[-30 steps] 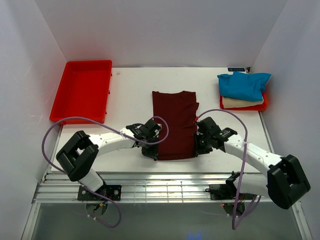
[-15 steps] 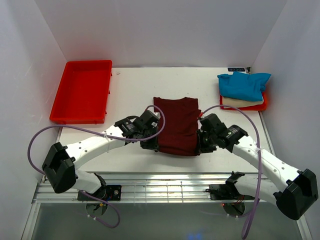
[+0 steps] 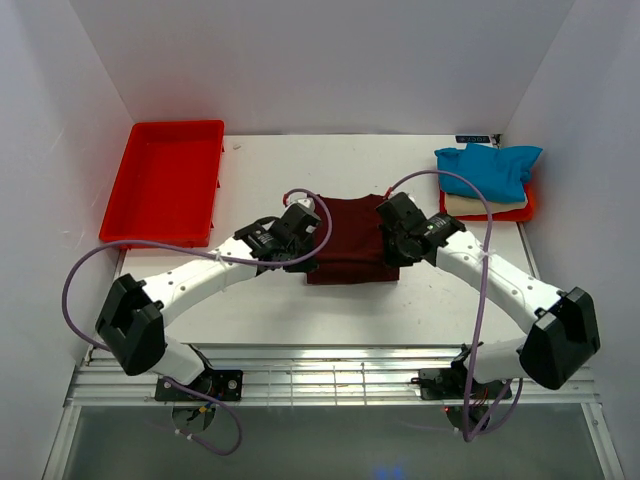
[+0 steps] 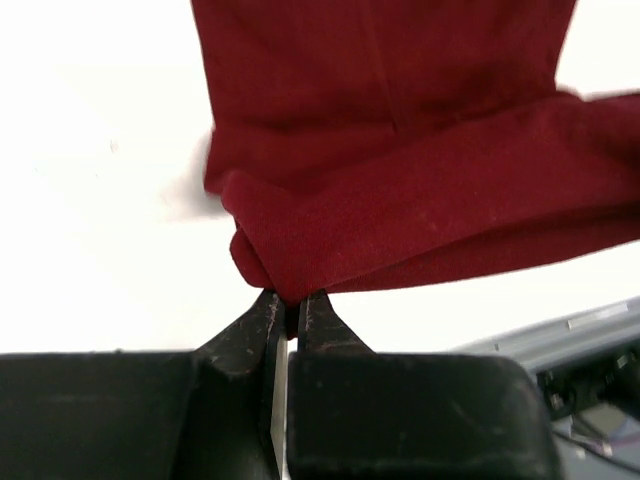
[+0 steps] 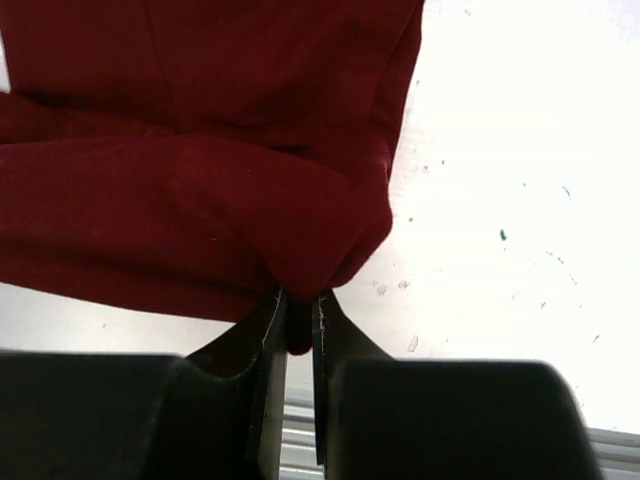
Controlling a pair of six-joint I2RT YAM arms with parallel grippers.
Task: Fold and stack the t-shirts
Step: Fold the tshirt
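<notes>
The dark maroon t-shirt (image 3: pixel 350 240) lies at the table's middle, its near part held up in the air. My left gripper (image 3: pixel 305 242) is shut on the shirt's left corner (image 4: pixel 290 270) and holds it above the cloth. My right gripper (image 3: pixel 393 238) is shut on the right corner (image 5: pixel 310 250). The bright blue t-shirt (image 3: pixel 487 168) lies bunched on the cream t-shirt (image 3: pixel 482 206) at the back right.
An empty red tray (image 3: pixel 165 180) stands at the back left. Another red tray (image 3: pixel 528 206) sits under the blue and cream shirts at the back right. White walls close in both sides. The metal rail runs along the near edge.
Both grippers have carried the maroon shirt's near edge away from the front of the table and up, so the shirt now shows about half as long.
</notes>
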